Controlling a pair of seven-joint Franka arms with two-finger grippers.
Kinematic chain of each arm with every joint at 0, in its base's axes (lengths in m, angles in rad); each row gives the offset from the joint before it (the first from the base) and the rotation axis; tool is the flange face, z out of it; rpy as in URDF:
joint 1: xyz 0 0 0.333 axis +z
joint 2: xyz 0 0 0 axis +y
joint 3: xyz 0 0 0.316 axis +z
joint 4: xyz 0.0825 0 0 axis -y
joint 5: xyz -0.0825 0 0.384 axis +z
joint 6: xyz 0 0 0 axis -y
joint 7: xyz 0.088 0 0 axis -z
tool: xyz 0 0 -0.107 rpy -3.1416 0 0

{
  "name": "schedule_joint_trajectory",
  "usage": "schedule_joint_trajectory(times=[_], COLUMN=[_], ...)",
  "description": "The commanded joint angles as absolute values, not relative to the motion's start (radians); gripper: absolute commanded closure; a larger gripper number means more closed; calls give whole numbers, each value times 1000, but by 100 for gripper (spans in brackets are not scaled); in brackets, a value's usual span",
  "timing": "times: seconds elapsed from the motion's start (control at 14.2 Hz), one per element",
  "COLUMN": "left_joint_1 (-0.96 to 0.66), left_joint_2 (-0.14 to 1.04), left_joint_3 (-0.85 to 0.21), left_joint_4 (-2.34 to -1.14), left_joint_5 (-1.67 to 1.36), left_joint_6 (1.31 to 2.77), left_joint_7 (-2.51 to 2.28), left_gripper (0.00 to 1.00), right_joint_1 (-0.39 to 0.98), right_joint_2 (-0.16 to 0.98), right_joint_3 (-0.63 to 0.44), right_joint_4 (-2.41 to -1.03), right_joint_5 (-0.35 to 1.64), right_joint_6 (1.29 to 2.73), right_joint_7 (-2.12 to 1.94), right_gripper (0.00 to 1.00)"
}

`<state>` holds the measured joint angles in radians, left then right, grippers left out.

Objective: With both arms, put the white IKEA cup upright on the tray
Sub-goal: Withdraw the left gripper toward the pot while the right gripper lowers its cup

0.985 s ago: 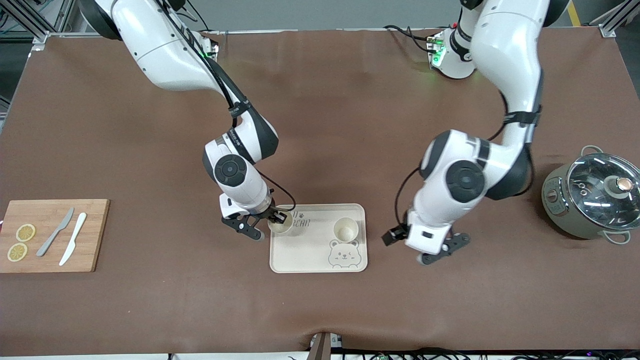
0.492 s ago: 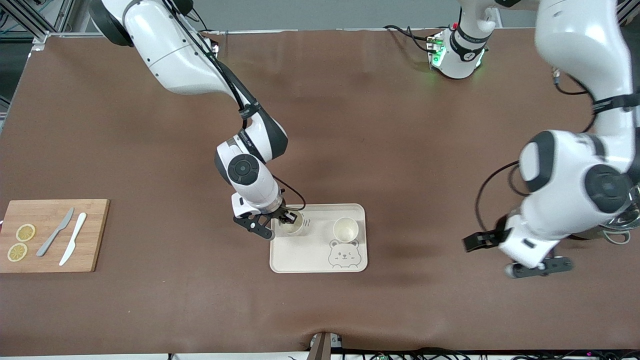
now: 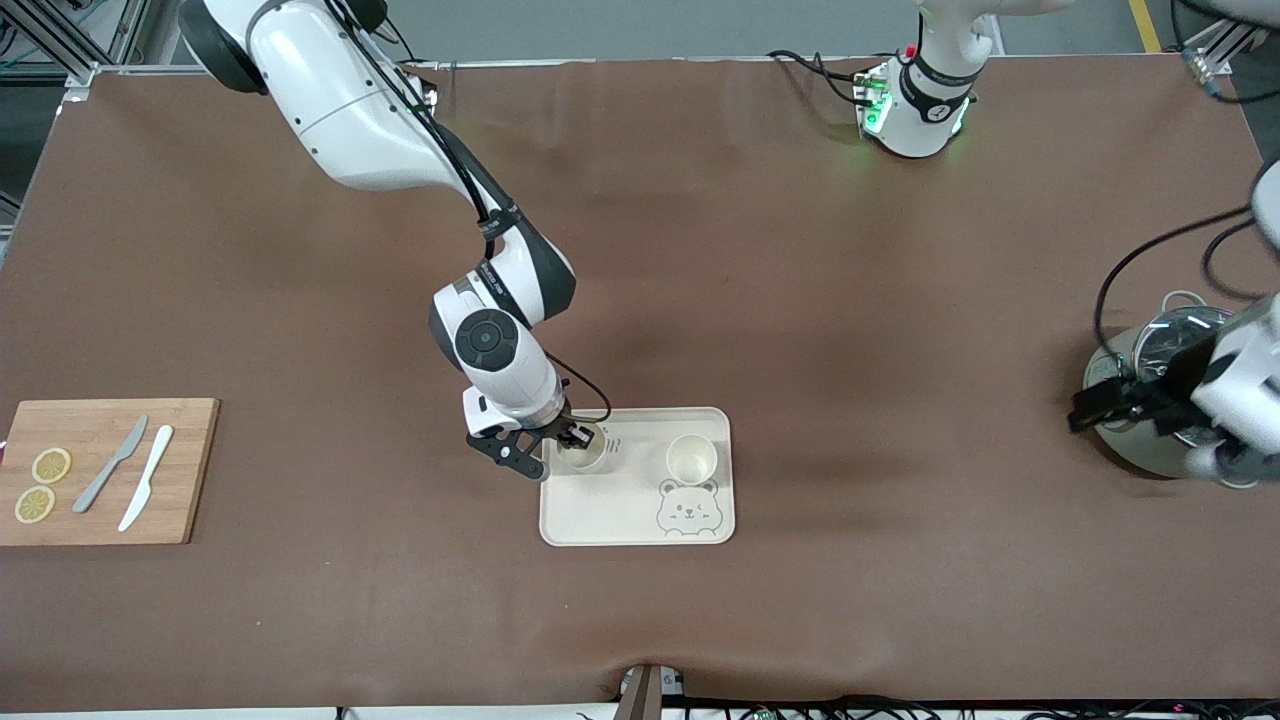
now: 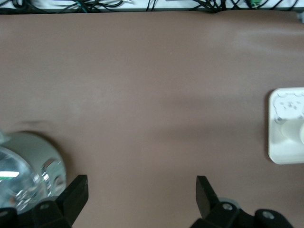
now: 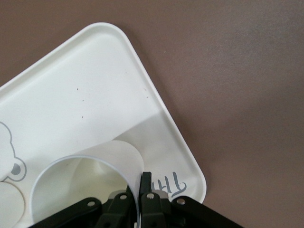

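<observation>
The cream bear tray (image 3: 630, 510) lies mid-table. A white cup (image 3: 588, 455) stands upright, mouth up, at the tray's corner toward the right arm's end, farther from the camera. My right gripper (image 3: 572, 437) is shut on its rim, one finger inside and one outside. The right wrist view shows the grip (image 5: 141, 190) on the cup (image 5: 80, 183) and the tray (image 5: 95, 90). A second white cup (image 3: 691, 458) stands upright on the tray above the bear drawing. My left gripper (image 4: 141, 192) is open and empty, over the table beside a pot.
A grey pot with a glass lid (image 3: 1150, 345) sits at the left arm's end of the table, also in the left wrist view (image 4: 28, 164). A wooden cutting board (image 3: 190, 470) with two knives and lemon slices lies at the right arm's end.
The left arm has swung away from beside the tray to the pot at its end of the table. The right gripper moved the cup a little along the tray, then held still.
</observation>
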<state>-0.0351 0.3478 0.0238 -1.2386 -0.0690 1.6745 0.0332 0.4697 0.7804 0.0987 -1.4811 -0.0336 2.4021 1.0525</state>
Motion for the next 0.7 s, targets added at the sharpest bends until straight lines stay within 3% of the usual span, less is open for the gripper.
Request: schedule_joint_trajectory(times=[0.0,0.28,0.49,0.56,0.63], left_joint_1=[-17,-11,-12,-12,-11], left_joint_2=[214,33,-12,-15,-26], left_joint_3=[20,15,15,15,15], left_joint_4=[-1327,-1566,-1600,-1591,-1592], left_joint_5=[-80,-66,-67,-66,-64], left_joint_6=[1626,1702,1695,1681,1649], left_joint_7=[67,78,71,78,95], left_gripper=[0,0,0,0,0], right_joint_1=[482,482,482,482,480], right_joint_2=[796,796,798,796,798], right_joint_3=[86,84,84,84,84], right_joint_4=[-1454,-1448,-1448,-1448,-1447], right_joint_5=[-38,-38,-40,-40,-38], right_joint_6=[2401,2402,2402,2402,2402], right_joint_7=[1065,1065,1065,1066,1066], right_gripper=[100,100,100,81,29])
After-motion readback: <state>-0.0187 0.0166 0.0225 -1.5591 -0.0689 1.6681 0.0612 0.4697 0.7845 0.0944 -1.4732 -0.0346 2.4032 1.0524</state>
